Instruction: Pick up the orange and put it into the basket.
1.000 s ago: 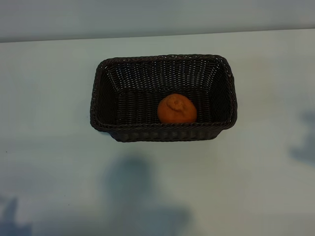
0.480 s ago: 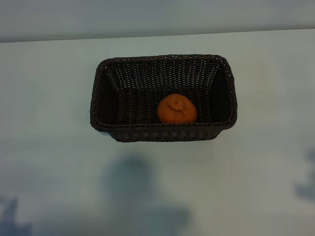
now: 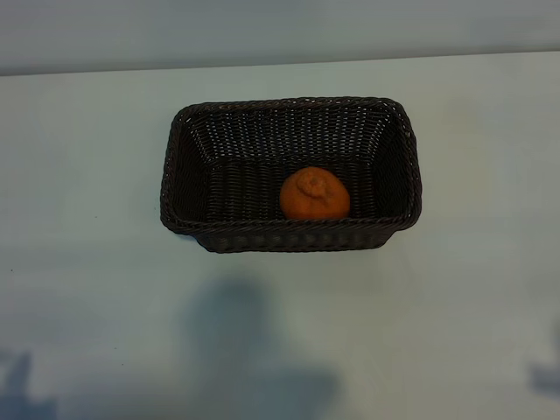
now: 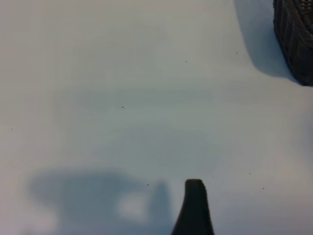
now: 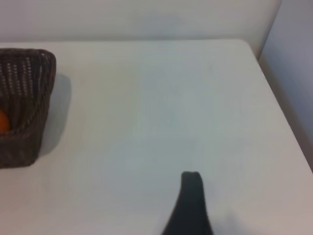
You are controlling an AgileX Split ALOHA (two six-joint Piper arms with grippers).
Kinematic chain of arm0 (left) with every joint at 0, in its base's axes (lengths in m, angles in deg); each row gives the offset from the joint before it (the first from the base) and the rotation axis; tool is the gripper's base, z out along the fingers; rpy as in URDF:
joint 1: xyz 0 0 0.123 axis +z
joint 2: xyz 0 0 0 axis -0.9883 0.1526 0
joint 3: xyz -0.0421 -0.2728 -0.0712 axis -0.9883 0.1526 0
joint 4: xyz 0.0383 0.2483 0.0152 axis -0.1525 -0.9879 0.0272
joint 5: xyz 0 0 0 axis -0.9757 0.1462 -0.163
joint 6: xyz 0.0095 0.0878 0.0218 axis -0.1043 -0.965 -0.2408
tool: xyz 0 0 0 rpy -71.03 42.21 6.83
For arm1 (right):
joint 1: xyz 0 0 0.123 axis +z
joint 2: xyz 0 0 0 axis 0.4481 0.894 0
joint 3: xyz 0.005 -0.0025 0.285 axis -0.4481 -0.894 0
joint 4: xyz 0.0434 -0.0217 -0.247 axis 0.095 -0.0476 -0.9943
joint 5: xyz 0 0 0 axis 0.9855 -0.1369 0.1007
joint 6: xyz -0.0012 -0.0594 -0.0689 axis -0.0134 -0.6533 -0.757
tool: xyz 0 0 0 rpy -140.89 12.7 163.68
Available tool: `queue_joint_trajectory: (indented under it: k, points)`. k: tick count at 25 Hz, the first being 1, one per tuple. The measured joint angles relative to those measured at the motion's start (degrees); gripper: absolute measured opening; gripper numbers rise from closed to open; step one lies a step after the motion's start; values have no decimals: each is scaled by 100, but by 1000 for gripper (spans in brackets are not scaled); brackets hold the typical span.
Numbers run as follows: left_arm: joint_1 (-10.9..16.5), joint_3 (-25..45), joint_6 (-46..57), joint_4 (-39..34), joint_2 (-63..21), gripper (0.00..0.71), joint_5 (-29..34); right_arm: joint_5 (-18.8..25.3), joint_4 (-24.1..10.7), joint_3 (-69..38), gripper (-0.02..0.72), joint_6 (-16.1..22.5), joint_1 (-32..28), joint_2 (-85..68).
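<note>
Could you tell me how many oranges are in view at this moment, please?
1. The orange lies inside the basket, near the middle of its front wall, puckered top up. Nothing in these views suggests another hidden one.

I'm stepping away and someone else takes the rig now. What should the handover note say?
Left gripper: one fingertip shows over bare table, beside the basket, holding nothing.
Right gripper: one fingertip shows over bare table, off the basket's end, holding nothing.
Orange: lying inside the basket, near the front wall.
Done: orange is in the basket.
Left: nothing on the task itself; neither arm shows in the exterior view, so just check both are parked.
</note>
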Motion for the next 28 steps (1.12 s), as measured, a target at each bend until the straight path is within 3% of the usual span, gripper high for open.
queue_joint_trajectory:
  k: [11, 21, 28]
  points:
    - [0, 0, 5, 0, 0, 588, 0, 303, -58, -690, 533, -25, 42, 0]
    - [0, 0, 5, 0, 0, 588, 0, -139, -20, -916, 533, -25, 42, 0]
    - [0, 0, 5, 0, 0, 588, 0, -214, 1, -916, 532, 4, 42, 0]
